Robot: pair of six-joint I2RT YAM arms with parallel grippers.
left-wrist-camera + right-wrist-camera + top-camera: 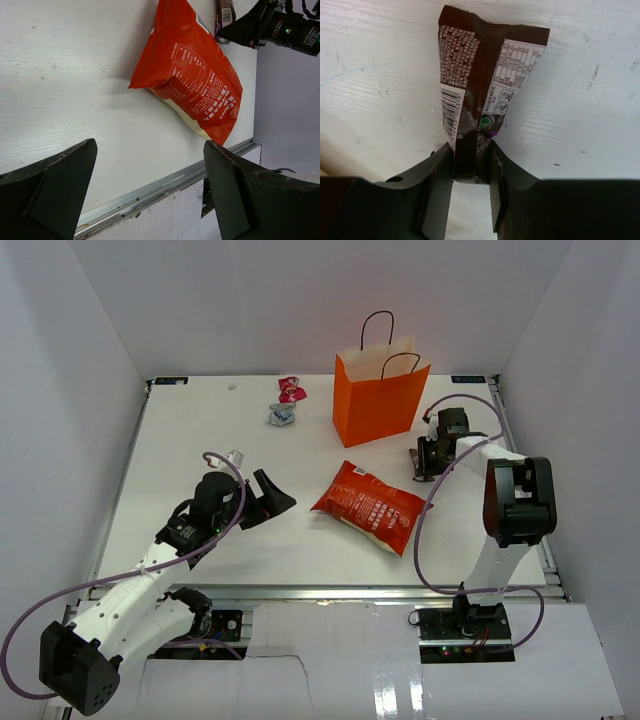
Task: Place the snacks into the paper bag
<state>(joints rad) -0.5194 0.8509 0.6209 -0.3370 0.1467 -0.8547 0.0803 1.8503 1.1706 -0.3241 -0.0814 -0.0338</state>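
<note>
The orange paper bag (378,398) stands upright at the back centre with black loop handles. The red-orange chip bag (370,506) lies flat in the middle; it also shows in the left wrist view (192,80). My left gripper (272,498) is open and empty, just left of the chip bag, jaws wide apart. My right gripper (424,462) is shut on a dark brown snack bar (480,80), pinching its near end low over the table, right of the paper bag. A pink candy (291,389) and a silver-blue candy (282,414) lie at the back, left of the paper bag.
White walls enclose the table on three sides. The metal front rail (150,192) runs along the near edge. The right arm's cable (425,540) loops over the table's right part.
</note>
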